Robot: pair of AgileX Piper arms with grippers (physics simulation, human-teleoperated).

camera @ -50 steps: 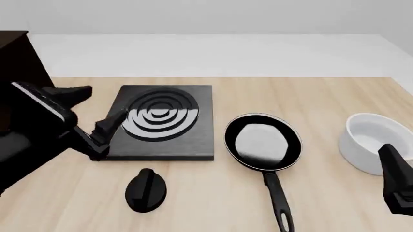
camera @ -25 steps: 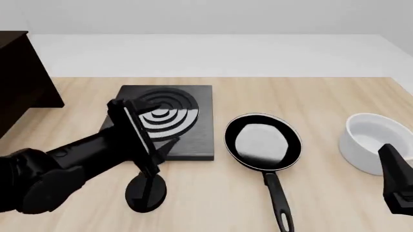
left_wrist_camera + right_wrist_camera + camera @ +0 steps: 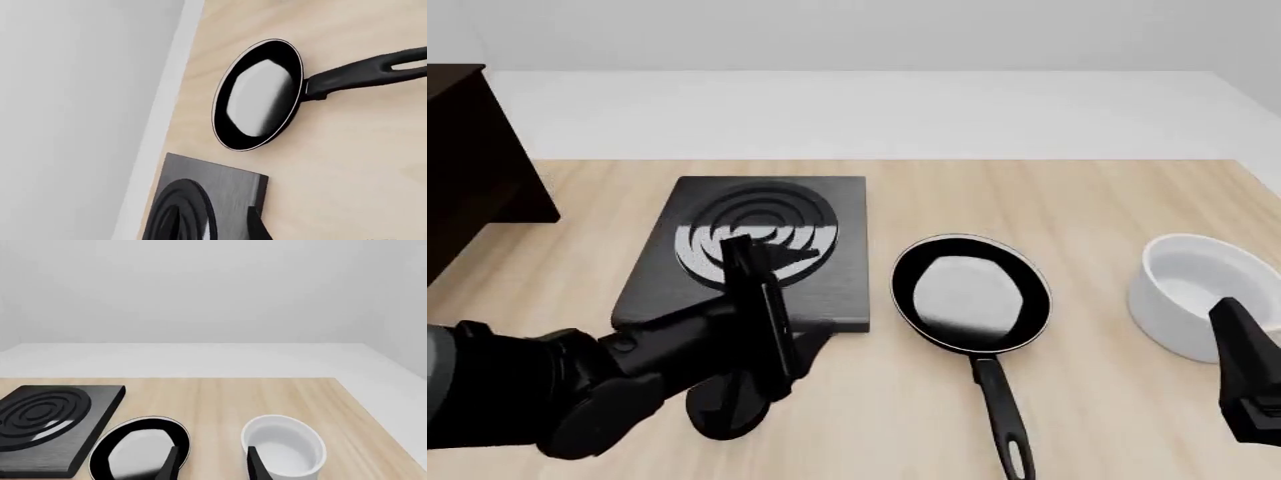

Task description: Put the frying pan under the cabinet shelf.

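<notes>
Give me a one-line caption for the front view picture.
Left gripper swings over the hotplate toward the frying pan, cabinet shelf at far left.

The black left arm's gripper (image 3: 777,268) has swung rightward from beside the dark cabinet, across the square black ringed hotplate (image 3: 714,300), and now sits over its near right corner, closer to the round black frying pan (image 3: 970,293).
</notes>
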